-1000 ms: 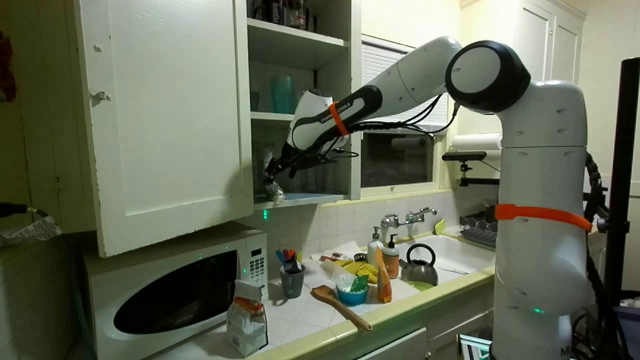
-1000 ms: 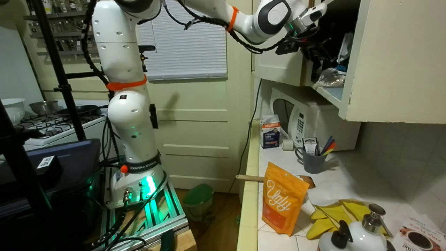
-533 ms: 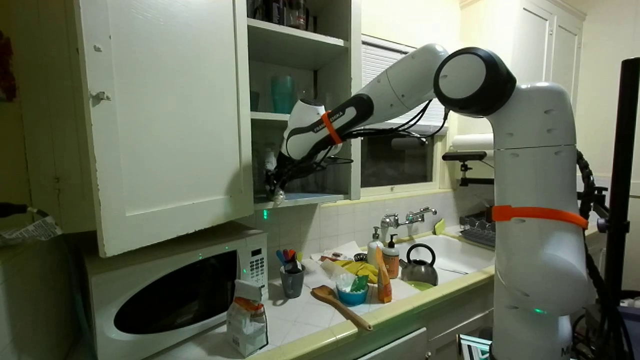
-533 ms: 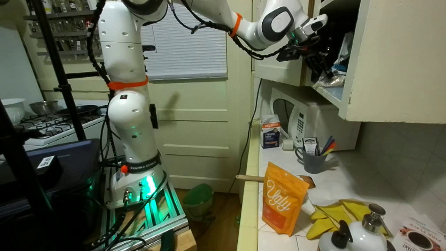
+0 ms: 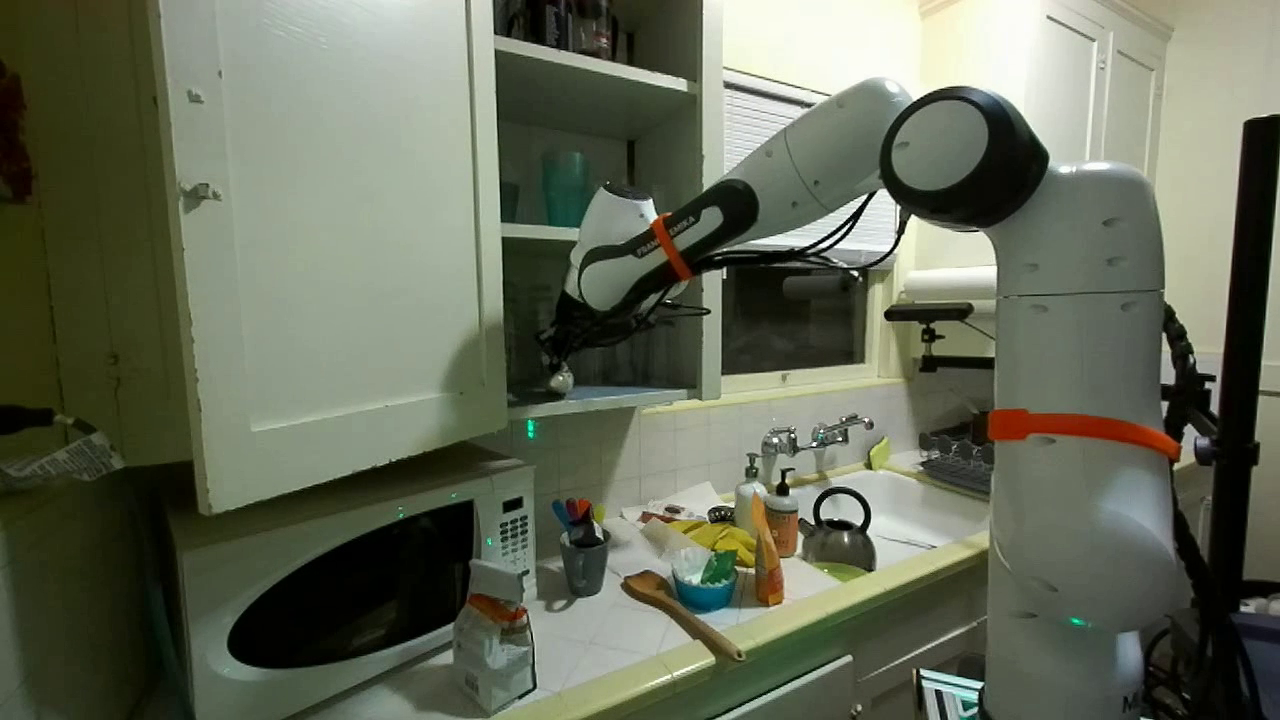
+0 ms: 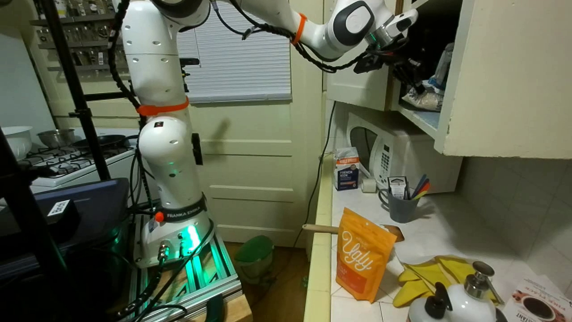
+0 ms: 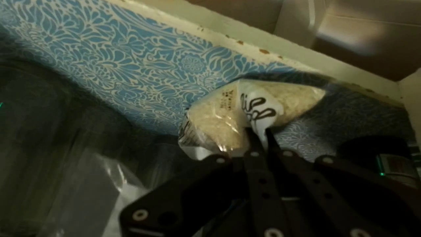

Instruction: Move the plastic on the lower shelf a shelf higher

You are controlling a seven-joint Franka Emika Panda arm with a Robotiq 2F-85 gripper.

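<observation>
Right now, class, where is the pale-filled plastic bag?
In the wrist view, the plastic bag is just right of centre, pinched in the gripper, at the blue-patterned lower shelf near its front edge; whether it touches the shelf is unclear.

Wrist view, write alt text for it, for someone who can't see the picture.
Black fingers pinch a clear plastic bag of something pale, with a blue patterned shelf beneath. The shelf's chipped edge slants down toward the right; a dark container sits at right.
</observation>
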